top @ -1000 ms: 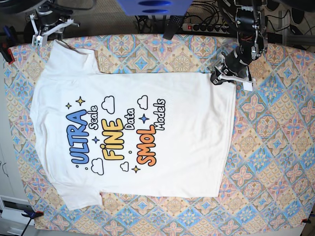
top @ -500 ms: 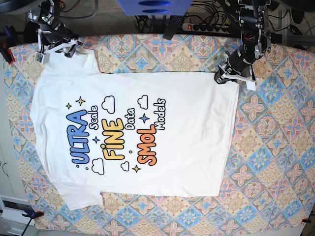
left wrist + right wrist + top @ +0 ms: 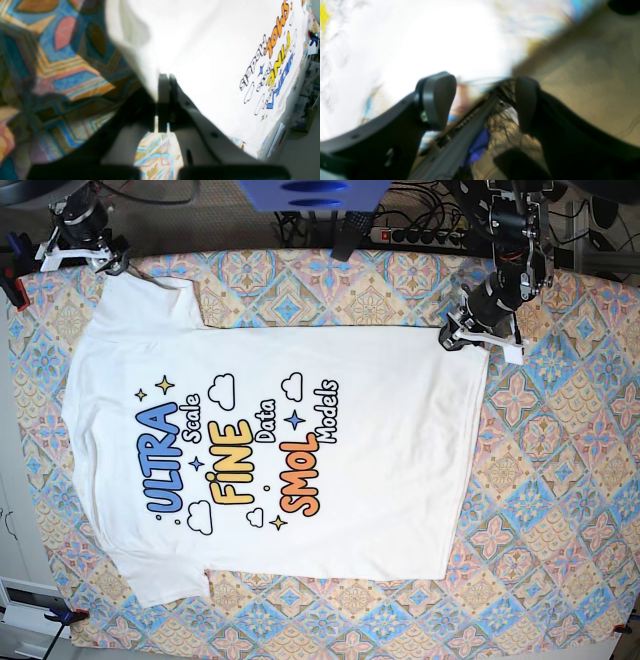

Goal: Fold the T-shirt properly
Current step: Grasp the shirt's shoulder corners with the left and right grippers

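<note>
The white T-shirt (image 3: 280,440) lies spread print-up, one hem corner seemingly lifted slightly.

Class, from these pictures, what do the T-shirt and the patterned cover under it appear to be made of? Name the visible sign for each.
T-shirt: looks like soft matte knit fabric, probably cotton; it lies limp, with soft wrinkles and a flat coloured print. Table cover: seemingly a printed cloth or sheet with a tile-like pattern; no sheen shows, but its weave is too small to tell, so its material stays open.
</note>
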Tool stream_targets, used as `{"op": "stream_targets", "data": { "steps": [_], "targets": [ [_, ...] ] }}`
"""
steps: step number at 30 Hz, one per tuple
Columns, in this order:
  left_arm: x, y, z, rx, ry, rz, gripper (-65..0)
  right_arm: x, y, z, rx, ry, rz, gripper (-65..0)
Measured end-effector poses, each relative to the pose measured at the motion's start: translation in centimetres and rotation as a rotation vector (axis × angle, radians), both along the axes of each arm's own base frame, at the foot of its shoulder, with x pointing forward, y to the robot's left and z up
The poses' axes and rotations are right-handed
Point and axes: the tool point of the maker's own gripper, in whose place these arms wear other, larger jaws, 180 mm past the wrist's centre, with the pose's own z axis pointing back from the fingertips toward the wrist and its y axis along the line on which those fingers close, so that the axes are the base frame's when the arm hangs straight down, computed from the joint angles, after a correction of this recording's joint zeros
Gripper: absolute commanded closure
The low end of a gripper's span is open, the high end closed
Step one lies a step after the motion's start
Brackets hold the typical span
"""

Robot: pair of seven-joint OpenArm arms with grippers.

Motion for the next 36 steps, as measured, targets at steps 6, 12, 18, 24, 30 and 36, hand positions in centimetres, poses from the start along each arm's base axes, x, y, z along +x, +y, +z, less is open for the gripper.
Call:
{"op": "stream_targets", "data": {
  "steps": [6, 12, 18, 24, 30, 36],
  "targets": [
    [0.0, 0.0, 0.0, -0.001, 0.001, 0.000, 0.0, 0.7, 0.5, 0.1, 0.032, -0.032, -0.011, -39.6],
    [0.0, 0.0, 0.0, -0.001, 0.001, -0.001, 0.0, 3.3, 0.5, 0.4, 0.033, -0.084, -0.010, -39.4],
    [0.0, 0.0, 0.0, 0.000, 0.002, -0.002, 0.0, 2.6, 0.9, 0.1, 0.053, -0.050, -0.001, -39.4],
    [0.0, 0.0, 0.0, 0.002, 0.002, -0.003, 0.0, 3.8, 2.2, 0.0, 0.093, -0.076, -0.002, -39.4],
    [0.0, 0.0, 0.0, 0.002, 0.002, -0.003, 0.0, 4.3, 2.0, 0.2, 0.090, -0.088, -0.001, -39.3],
    [0.0, 0.0, 0.0, 0.002, 0.002, -0.004, 0.0, 4.4, 2.1, 0.2, 0.091, -0.089, -0.001, -27.9]
  ]
}}
